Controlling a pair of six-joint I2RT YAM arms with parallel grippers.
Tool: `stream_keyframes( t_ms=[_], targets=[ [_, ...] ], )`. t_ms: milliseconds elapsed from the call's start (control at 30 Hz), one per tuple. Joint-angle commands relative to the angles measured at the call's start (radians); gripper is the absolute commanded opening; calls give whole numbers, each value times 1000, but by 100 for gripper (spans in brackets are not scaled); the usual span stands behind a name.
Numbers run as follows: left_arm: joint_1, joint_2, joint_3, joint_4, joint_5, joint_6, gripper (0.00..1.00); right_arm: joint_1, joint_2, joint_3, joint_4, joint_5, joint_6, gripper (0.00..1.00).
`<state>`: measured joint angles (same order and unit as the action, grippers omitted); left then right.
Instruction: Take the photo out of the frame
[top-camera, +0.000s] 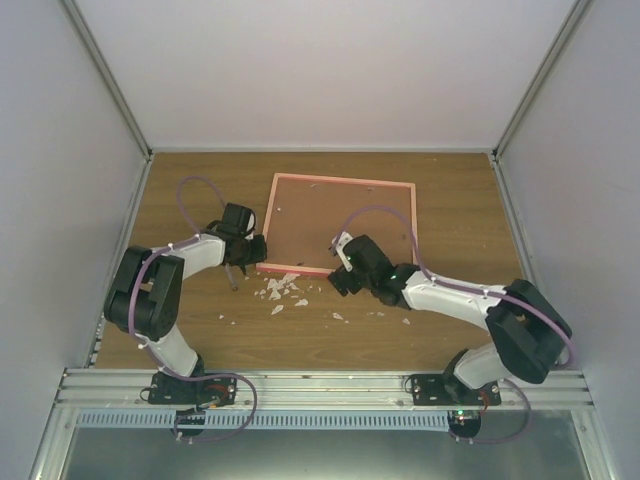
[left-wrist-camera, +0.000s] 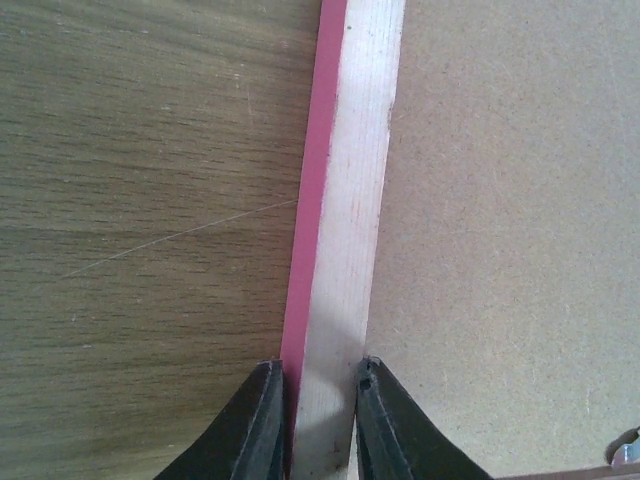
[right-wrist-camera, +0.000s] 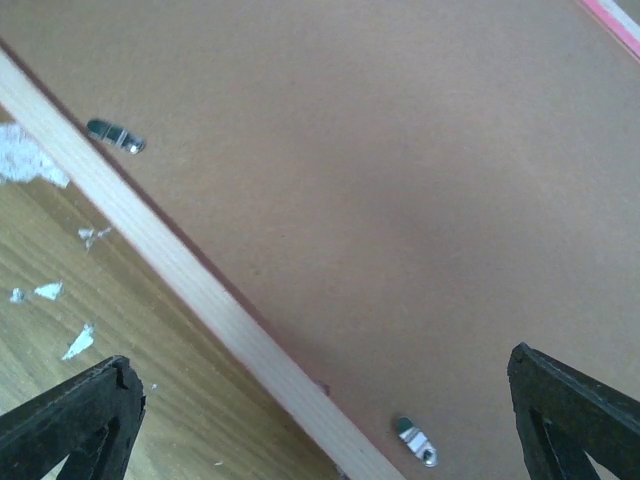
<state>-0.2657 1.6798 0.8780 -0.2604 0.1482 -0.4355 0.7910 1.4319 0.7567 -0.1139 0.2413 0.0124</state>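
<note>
The pink frame (top-camera: 345, 180) lies face down on the table with its brown backing board (top-camera: 340, 225) up. The photo is hidden under the board. My left gripper (top-camera: 257, 256) is shut on the frame's left rim near its near-left corner. In the left wrist view the fingers (left-wrist-camera: 262, 420) pinch the pale rim (left-wrist-camera: 350, 200) from both sides, with the pink outer edge (left-wrist-camera: 312, 200) beside it. My right gripper (top-camera: 340, 268) is open and empty over the frame's near edge. In the right wrist view it (right-wrist-camera: 320, 358) spans the rim (right-wrist-camera: 170, 260) and the board (right-wrist-camera: 400, 150).
Two small metal clips (right-wrist-camera: 115, 133) (right-wrist-camera: 415, 441) sit on the board along the near rim. White paper scraps (top-camera: 280, 292) lie on the wooden table just in front of the frame, also in the right wrist view (right-wrist-camera: 30, 160). White walls enclose the table.
</note>
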Motion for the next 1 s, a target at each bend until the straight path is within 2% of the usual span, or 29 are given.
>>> stream_keyframes(
  t_ms=[0, 267, 433, 633, 800, 967],
  targets=[
    [-12, -30, -25, 18, -3, 4, 17, 73, 56, 8, 41, 132, -78, 100],
    [-31, -70, -27, -5, -25, 3, 5, 179, 130, 14, 58, 273, -145, 100],
    [-38, -113, -20, -30, -31, -3, 3, 238, 197, 31, 41, 348, -145, 100],
    [-43, -156, -12, -55, -31, -9, 2, 292, 294, 32, 32, 533, -115, 100],
    [-53, -175, -7, -68, -30, -14, 1, 295, 355, 23, 105, 618, -142, 99],
    [-65, -181, 2, -88, -30, -14, 1, 295, 423, 47, 183, 677, -206, 95]
  ],
)
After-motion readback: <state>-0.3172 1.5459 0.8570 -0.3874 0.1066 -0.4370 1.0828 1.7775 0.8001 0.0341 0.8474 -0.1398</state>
